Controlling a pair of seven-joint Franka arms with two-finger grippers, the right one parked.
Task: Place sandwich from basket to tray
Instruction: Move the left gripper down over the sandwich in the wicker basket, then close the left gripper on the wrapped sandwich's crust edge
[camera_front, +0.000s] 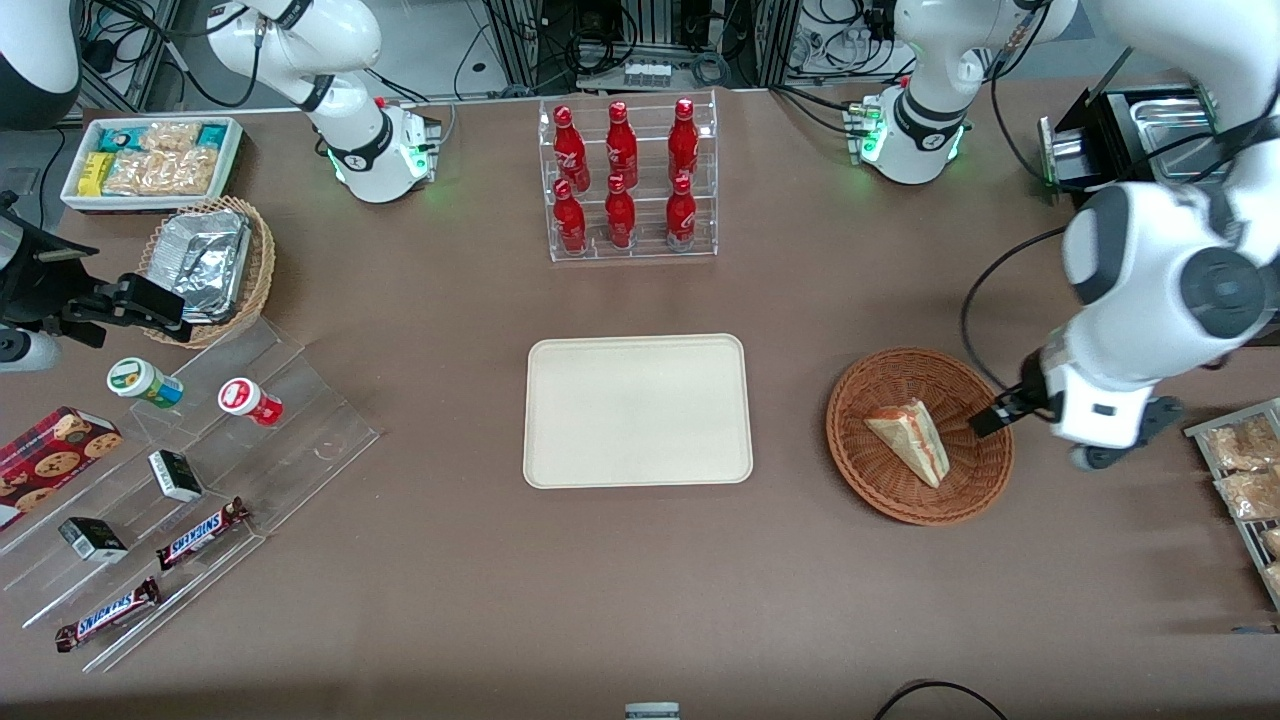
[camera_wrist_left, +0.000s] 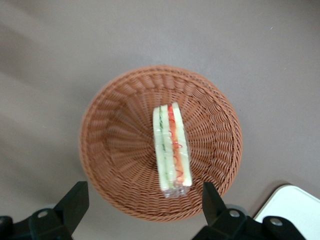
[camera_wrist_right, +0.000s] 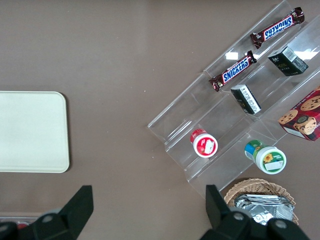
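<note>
sandwich sits in line with the open jaws

your gripper hangs above the basket, spread wide and holding nothing; in the wrist view the two fingers stand well apart with the basket showing between them. in the front view the gripper is over the basket rim on the working arm's end, not yet down among the wicker.

the sandwich lies inside the basket, near its middle, resting on the woven floor. from the gripper it lies toward the tray, which sits bare farther along toward the parked arm's end of the table, well apart from the basket.

the thing to mind is the sandwich's long axis. in the wrist view the sandwich runs lengthwise away from the gripper, its striped cut edge facing up, so the line between your fingers crosses it the short way. that looks like a fair alignment for closing across the narrow width, by my reading. you would likely need to shift toward the basket's centre before descending, since the near end of the wedge appears just ahead of the gap. the clear wrap may be slippery, so expect a light, centred squeeze to serve best.
</note>
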